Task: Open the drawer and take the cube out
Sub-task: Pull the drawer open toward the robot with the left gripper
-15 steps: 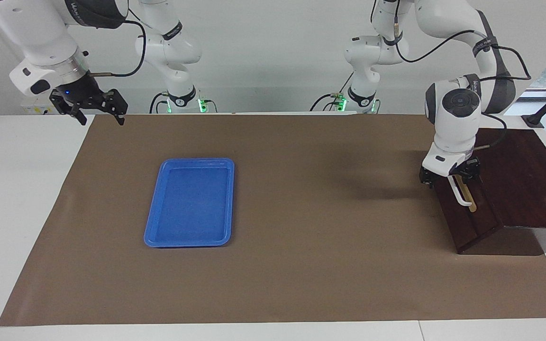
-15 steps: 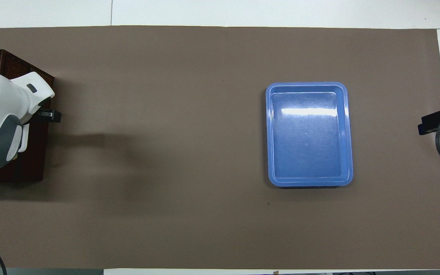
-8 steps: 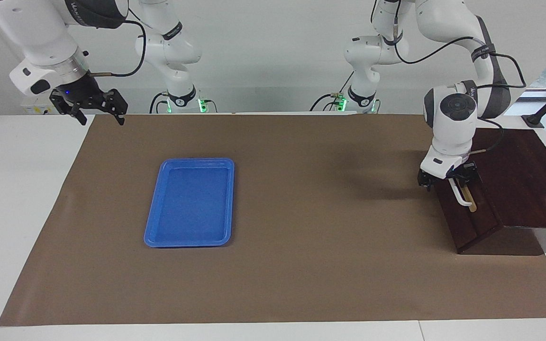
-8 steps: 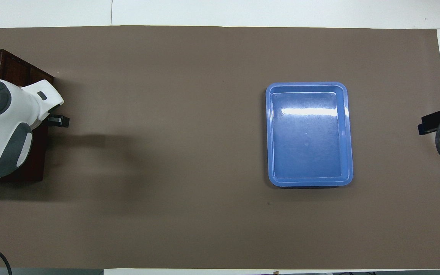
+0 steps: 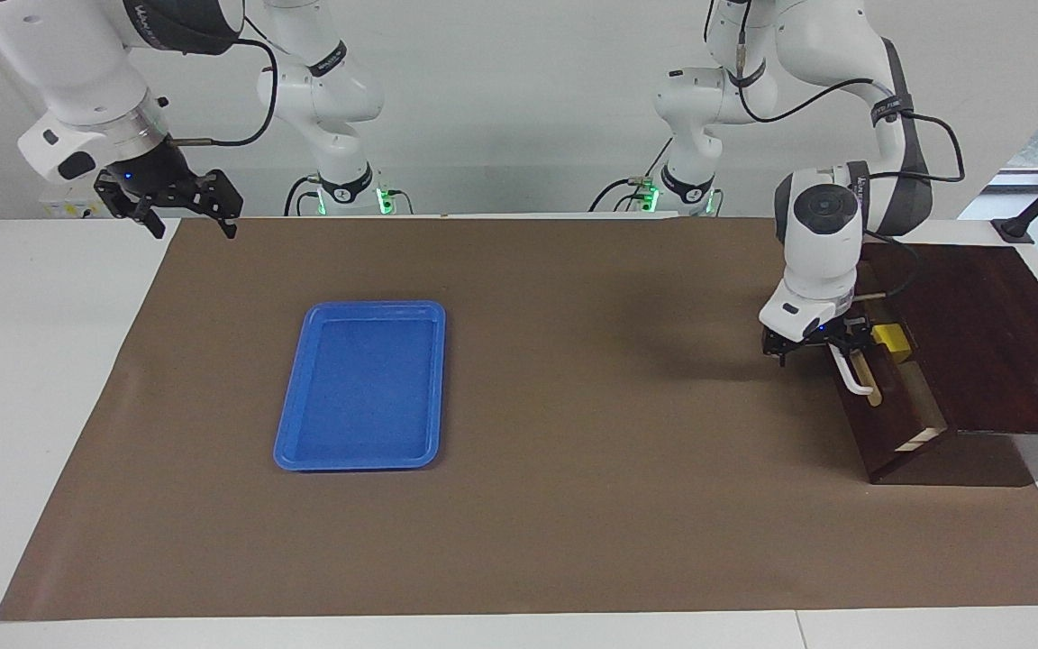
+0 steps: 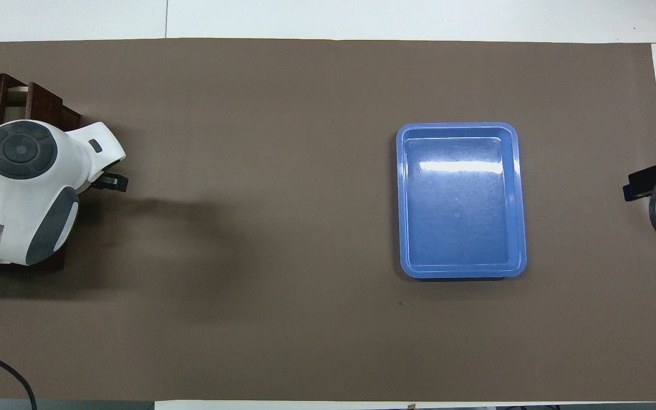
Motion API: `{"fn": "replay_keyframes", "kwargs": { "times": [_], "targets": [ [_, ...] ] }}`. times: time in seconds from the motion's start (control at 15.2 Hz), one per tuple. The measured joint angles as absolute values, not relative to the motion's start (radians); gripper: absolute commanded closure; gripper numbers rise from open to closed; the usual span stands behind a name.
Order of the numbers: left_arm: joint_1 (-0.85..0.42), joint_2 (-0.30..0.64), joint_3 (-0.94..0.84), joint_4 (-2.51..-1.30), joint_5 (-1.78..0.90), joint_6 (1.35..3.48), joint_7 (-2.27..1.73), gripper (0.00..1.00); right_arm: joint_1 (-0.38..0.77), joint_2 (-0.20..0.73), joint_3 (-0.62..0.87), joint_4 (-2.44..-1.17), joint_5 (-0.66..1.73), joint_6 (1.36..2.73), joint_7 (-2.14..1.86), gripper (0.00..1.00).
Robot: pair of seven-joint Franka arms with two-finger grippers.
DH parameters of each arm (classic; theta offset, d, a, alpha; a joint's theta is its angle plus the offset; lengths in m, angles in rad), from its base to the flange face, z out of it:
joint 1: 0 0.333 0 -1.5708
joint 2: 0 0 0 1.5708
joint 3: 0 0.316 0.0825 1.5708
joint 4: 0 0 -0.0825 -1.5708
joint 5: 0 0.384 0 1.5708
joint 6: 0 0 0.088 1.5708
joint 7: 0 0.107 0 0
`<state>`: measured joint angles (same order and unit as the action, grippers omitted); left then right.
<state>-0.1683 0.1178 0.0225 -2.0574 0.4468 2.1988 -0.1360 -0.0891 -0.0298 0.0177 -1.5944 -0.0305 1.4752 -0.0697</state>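
Drawer (image 5: 888, 410) farther out, cube (image 5: 890, 338) exposed

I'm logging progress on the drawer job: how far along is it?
Done: the drawer is partly open, showing the cube inside. In hand: the left gripper is at the white handle. Left: lifting the cube out. The right gripper waits, open.

Two white Franka arms with black grippers

Glossy white rounded links carried dark grey joint bands, black cables looped along the forearms, green lights glowed at both bases, and grey circular caps marked the wrists.
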Motion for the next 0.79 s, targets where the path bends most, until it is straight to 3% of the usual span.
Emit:
{"fn": "replay_keyframes", "kwargs": {
  "times": [0.79],
  "targets": [
    [-0.285, 0.118, 0.020, -2.044, 0.443, 2.123, -0.208, 0.00, -0.089, -0.030, 0.018, -1.594, -0.030, 1.475, -0.070, 0.00]
  ]
}}
